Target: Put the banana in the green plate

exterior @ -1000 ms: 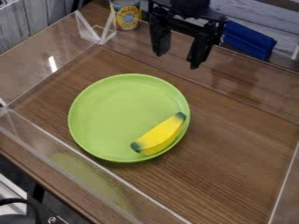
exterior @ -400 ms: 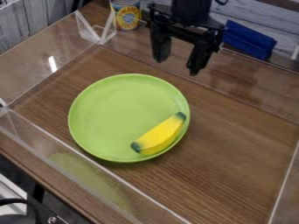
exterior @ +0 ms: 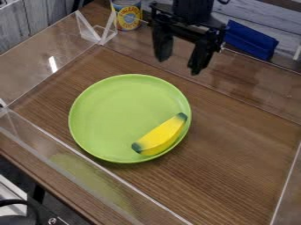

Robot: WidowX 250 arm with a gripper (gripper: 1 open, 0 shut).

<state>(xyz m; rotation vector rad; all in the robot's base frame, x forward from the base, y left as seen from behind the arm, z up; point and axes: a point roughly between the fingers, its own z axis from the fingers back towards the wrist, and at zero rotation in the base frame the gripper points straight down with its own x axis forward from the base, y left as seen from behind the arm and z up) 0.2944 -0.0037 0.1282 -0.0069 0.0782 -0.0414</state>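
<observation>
We see a brown wood-grain desk [exterior: 223, 149] walled by clear panels [exterior: 24, 132]. Directly on it sits the green plate [exterior: 100, 110], left of centre, and the plate carries the banana [exterior: 163, 135] near its right rim.

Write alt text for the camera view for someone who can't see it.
A yellow banana lies inside a lime-green plate on a wooden table, near the plate's right rim. A black gripper hangs open and empty above the table's far side.
</observation>
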